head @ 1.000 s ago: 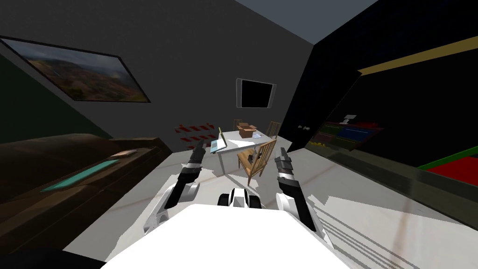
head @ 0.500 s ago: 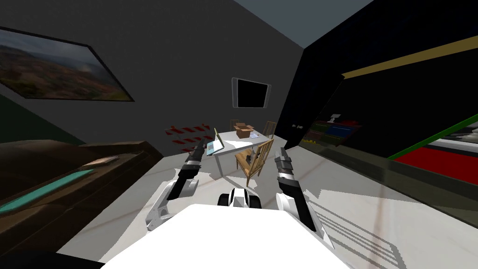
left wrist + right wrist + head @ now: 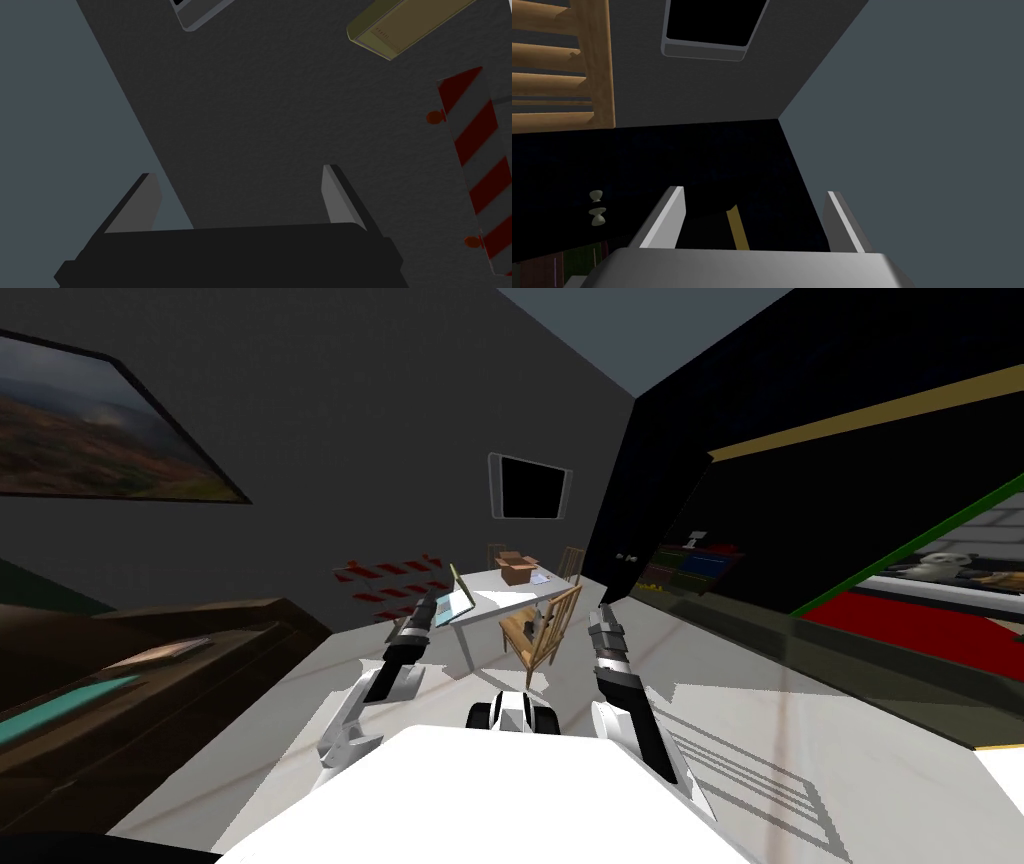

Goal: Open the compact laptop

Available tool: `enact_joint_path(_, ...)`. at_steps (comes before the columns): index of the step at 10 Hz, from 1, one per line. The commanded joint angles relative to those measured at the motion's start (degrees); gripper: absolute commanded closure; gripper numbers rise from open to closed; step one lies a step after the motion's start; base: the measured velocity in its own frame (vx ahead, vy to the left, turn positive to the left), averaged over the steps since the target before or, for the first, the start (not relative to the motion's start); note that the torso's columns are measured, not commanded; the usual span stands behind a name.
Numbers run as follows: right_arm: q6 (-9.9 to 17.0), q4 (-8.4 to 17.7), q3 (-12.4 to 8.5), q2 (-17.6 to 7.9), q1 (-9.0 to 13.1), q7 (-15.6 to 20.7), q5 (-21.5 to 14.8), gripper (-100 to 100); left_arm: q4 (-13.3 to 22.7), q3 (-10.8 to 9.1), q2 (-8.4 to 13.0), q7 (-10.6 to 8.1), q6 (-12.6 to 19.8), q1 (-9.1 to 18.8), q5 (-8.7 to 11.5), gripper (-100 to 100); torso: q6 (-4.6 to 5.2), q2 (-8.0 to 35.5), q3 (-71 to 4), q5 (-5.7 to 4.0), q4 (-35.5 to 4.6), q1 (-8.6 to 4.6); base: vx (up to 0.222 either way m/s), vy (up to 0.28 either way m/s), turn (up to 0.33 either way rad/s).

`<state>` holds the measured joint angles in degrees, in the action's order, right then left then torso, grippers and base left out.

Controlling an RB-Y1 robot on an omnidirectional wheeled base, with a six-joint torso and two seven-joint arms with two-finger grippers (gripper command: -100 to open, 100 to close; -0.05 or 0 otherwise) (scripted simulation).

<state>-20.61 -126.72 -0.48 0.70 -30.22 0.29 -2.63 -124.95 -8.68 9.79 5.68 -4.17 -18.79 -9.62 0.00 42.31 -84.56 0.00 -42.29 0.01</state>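
Drive up to the white table (image 3: 510, 599); the olive-lidded compact laptop (image 3: 456, 599) lies well apart. Left gripper (image 3: 239, 172) and right gripper (image 3: 754, 191): released, empty.

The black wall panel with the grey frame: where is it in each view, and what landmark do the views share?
Head view: black wall panel above the table.
Left wrist view: its corner, beyond the left gripper.
Right wrist view: beside the wooden chair.
Shared landmark: the dark grey wall.
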Motion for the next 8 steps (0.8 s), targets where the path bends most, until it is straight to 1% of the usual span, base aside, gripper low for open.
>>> enact_joint_path(1, 0.0, 0.0, 0.0, 0.0, 0.0, 0.0, 0.0, 0, 0.81, -1.1, 0.26, 0.23, 3.01, 1.48, -0.82, -100, 0.0, -0.01, 0.0, 0.0, 0.0, 0.0, 0.033, 0.017, -0.099)
enact_joint_path(8, 0.0, 0.0, 0.0, 0.0, 0.0, 0.0, 0.0, 0, 3.34, -4.27, 0.6, 0.87, 10.66, 5.31, -3.17, -100, 0.0, -0.02, -0.02, 0.0, 0.01, -0.01, 0.035, 0.019, -0.11)
